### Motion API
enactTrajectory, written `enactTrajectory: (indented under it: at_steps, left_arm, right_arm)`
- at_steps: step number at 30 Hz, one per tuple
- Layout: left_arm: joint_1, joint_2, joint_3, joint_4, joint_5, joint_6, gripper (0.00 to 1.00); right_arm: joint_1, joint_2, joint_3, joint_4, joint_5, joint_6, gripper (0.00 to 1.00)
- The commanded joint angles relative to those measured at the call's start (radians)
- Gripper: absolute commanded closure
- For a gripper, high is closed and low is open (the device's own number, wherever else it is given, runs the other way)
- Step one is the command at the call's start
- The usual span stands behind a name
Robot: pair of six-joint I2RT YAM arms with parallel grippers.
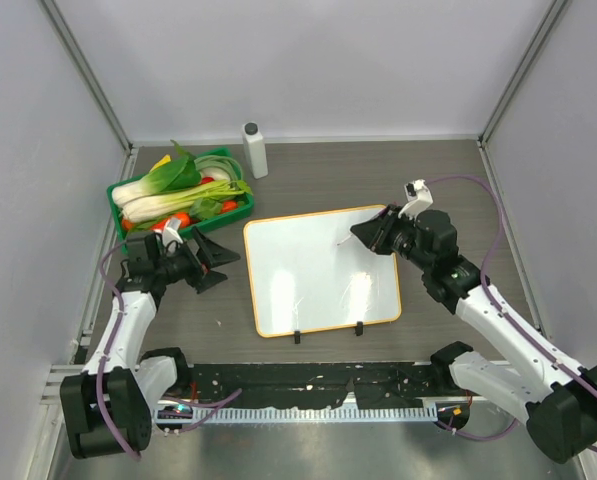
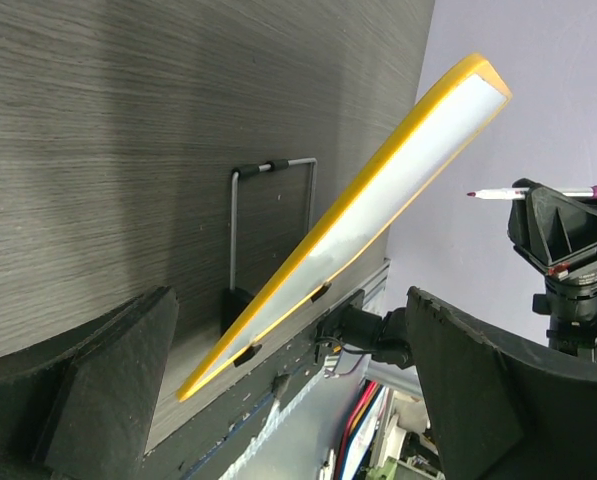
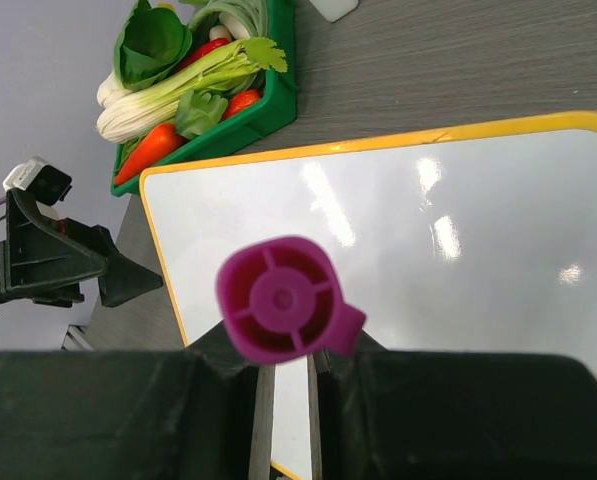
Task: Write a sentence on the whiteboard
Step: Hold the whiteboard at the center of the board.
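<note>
**Top external view: whiteboard mid-table, marker held over its far right part**

Whiteboard [image 1: 323, 270]: sits at the middle of the table [image 1: 458, 190], long side running left to right and slightly skewed. Orange frame, rounded corners. Two black feet [image 1: 297, 337] on the near edge, facing the arm bases. In the left wrist view the board is seen edge-on and tilted, its far edge raised, with a wire stand [image 2: 234, 230] behind it on the wood-grain surface. In the right wrist view the face is white with bright streaks of light glare.

Right gripper [image 1: 370, 232]: above the board's far right corner, fingers pinched on a marker [image 3: 283, 300]. The right wrist view looks straight down the marker's magenta butt end, the barrel clamped between the two black pads. In the left wrist view the marker lies roughly level, tip pointing toward the board. Whether the tip touches the board cannot be told.

Left gripper [image 1: 216, 265]: left of the board, jaws spread wide, nothing between them. They point toward the board's left edge but stand apart from it.

Surroundings: a green tray [image 3: 286, 90] of vegetables sits at the far left, behind the left gripper. A white bottle [image 1: 255, 150] stands upright just right of the tray, beyond the board.
</note>
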Motion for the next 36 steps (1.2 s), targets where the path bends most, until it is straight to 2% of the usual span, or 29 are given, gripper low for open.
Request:
enactTrajectory:
  at_steps: [1,12,17,24,31,36]
  left_arm:
    - [0.002,0.031,0.045,0.067,0.055,-0.014,0.00]
    - [-0.044,0.198,0.151,-0.033,0.016,0.084,0.00]
    - [-0.073,0.212,0.144,0.039,0.013,0.063,0.00]
    - [-0.205,0.284,0.171,0.093,0.021,0.048,0.03]
    - [-0.212,0.305,0.119,0.214,0.033,0.012,0.05]
    - [-0.217,0.341,0.134,0.261,0.045,0.002,0.13]
  right_arm:
    - [-0.002,0.022,0.008,0.068,-0.013,-0.001,0.98]
    - [0.009,0.073,0.022,0.105,-0.009,0.054,0.98]
    - [0.041,0.107,0.051,0.079,0.029,0.052,0.98]
    - [0.129,0.153,0.115,0.105,0.088,0.048,0.98]
    - [0.153,0.174,0.132,0.186,0.028,0.055,0.99]
    - [0.184,0.191,0.166,0.170,0.040,0.025,0.99]
